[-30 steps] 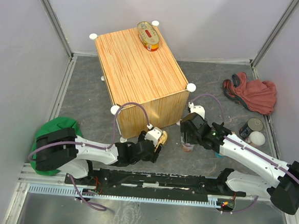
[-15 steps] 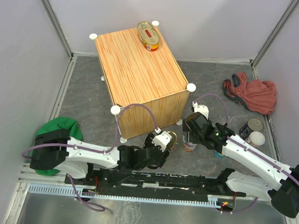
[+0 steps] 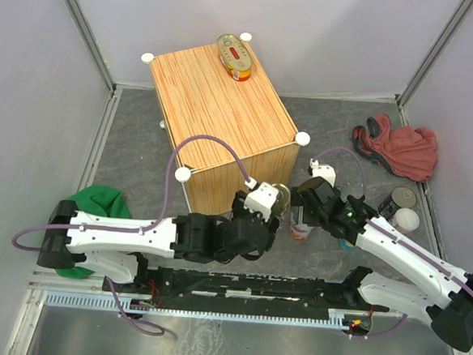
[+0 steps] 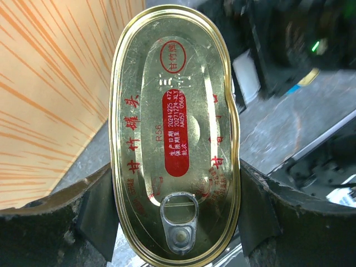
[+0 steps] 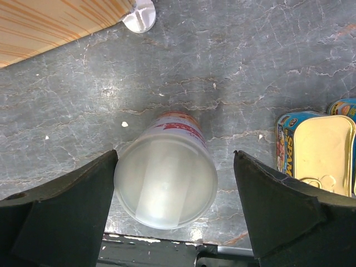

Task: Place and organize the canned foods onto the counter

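The left tool is closed on an oval gold can with red writing. Its fingers press on the can's two long sides. The can is held up in the air, close to the front of the counter.

The right tool is wide open. A tall white-lidded can stands between its fingers on the grey floor. One finger is right at the edge of the lid. The other finger is a little way off, with a gap.

There are two oval gold cans. One is in the left tool, and the second oval can lies on top of the counter at its far edge.

There are two tall white-lidded cans. One is at the right tool, and the other tall can is by the right wall. One dark round can sits just beside it.

The right wrist view shows one flat gold can with blue sides on the floor, and the edge of another blue can behind it.

There is one red cloth and one green cloth.
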### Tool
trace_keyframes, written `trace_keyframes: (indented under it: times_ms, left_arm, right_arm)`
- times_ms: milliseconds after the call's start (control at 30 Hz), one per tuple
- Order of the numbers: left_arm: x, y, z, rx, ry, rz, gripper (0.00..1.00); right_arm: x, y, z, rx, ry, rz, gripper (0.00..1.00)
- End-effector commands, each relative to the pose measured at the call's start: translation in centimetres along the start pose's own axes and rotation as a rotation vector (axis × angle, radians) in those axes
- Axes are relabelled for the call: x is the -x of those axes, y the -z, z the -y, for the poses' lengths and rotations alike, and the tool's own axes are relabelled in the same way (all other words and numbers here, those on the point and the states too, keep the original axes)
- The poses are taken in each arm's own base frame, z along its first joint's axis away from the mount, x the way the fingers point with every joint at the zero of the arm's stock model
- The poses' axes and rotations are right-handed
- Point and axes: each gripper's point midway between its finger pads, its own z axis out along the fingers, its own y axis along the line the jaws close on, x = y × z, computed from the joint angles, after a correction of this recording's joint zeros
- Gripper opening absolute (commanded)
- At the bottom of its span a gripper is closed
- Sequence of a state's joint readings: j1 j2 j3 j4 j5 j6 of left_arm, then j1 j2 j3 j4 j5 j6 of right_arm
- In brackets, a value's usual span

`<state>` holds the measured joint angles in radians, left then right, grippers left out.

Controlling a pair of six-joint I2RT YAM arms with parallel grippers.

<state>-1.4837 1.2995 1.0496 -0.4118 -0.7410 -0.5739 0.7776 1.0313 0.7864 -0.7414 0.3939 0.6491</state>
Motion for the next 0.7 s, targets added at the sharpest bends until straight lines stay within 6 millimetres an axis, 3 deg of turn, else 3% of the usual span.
trace_keyframes:
  times_ms: [0, 333, 533, 667]
  left_arm:
    - [7.0, 2.7, -0.2, 0.055, 0.13, 0.11, 0.03]
    - [16.0, 6.5, -1.1, 0.117, 0.154, 0.218, 0.03]
    - [19.9, 8.4, -4.5, 0.239, 0.163, 0.295, 0.03]
    - [21.6, 8.4, -7.3, 0.317, 0.199, 0.322, 0.03]
  right_arm:
    - [1.4, 0.8, 0.2, 0.006, -0.02, 0.059, 0.92]
    - [1.8, 2.3, 0.7, 0.021, -0.034, 0.084, 0.93]
    - [2.0, 3.2, 0.7, 0.043, -0.051, 0.096, 0.93]
    - [2.2, 3.7, 0.7, 0.052, -0.054, 0.1, 0.93]
